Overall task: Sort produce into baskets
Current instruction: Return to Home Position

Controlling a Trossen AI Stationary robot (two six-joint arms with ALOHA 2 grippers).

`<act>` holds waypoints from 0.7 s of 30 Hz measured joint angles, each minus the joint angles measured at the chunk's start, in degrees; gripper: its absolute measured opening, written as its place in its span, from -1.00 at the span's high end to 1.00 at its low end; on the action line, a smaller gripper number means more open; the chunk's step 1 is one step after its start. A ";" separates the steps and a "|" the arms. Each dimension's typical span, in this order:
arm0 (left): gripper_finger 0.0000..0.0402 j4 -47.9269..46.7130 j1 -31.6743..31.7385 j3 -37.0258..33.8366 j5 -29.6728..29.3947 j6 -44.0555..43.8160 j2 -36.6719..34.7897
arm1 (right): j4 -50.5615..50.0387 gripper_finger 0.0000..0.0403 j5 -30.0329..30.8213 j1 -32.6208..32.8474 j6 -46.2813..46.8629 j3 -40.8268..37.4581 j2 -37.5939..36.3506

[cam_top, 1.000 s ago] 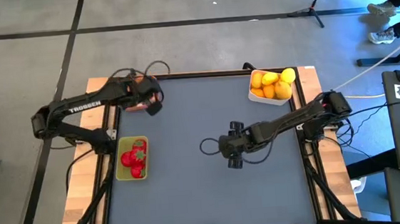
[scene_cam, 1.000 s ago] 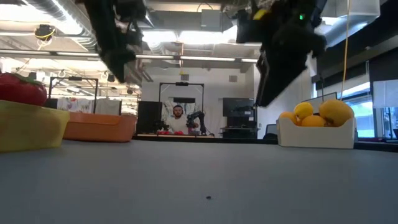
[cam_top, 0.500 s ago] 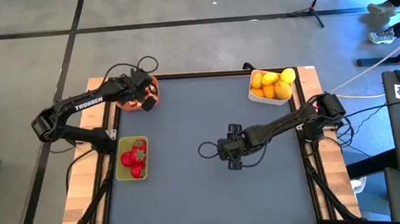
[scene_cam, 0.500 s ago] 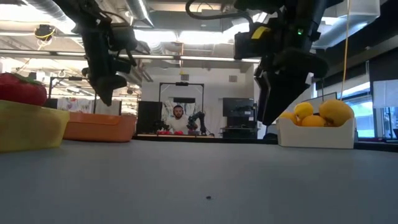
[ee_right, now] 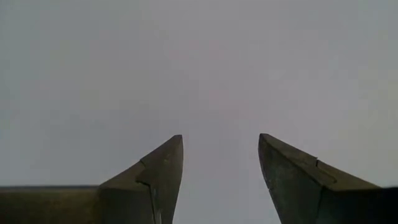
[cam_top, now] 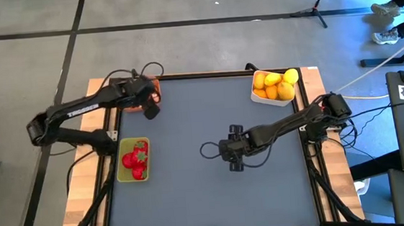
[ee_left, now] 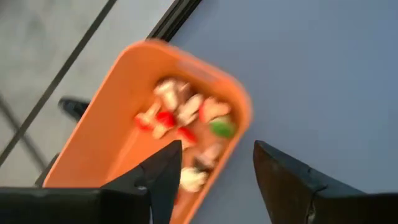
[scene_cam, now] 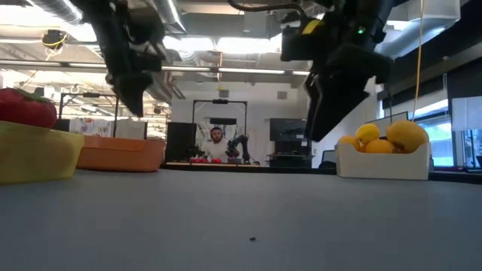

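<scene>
The orange basket (ee_left: 118, 106) stands at the table's far left corner and holds small pale-and-red bits (ee_left: 180, 115) and a green one. My left gripper (ee_left: 216, 152) hangs open just above the basket's near end (cam_top: 149, 107), with nothing between its fingers. My right gripper (ee_right: 221, 143) stands open over bare grey table near the middle (cam_top: 233, 156), also with nothing between its fingers. Yellow and orange citrus fruits (cam_top: 275, 85) fill the white basket (scene_cam: 380, 164) at the far right. Red strawberries (cam_top: 135, 159) lie in the yellow-green basket (scene_cam: 38, 154) at the left edge.
Cables loop beside both wrists (cam_top: 208, 150). The grey table top (cam_top: 216, 198) spreads between the baskets. Beyond the far edge the low view shows a room with a person (scene_cam: 217, 143) at another robot station.
My left gripper has sunk a little and shifted over the orange basket, first toward the far edge, then back toward the near one. My right gripper has kept still over the table's middle.
</scene>
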 joint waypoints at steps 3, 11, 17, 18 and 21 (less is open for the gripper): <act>0.11 0.14 -3.61 0.03 1.16 -0.31 -4.09 | -3.76 0.04 -0.36 0.00 -0.15 -0.01 -1.79; 0.33 6.24 -10.64 -3.74 3.40 -0.68 -14.09 | -7.13 0.43 -1.97 0.00 -3.73 -0.02 -7.20; 0.47 15.45 -12.09 -11.74 14.91 1.91 -19.57 | -4.41 0.68 -5.32 -1.68 -6.80 -3.72 -10.58; 0.49 16.48 -12.26 -12.66 16.95 2.20 -20.24 | -3.05 0.71 -6.81 -2.29 -6.82 -5.17 -11.51; 0.55 18.81 -12.30 -14.81 21.60 3.60 -21.83 | 1.17 0.81 -10.48 -4.73 -6.77 -10.35 -14.79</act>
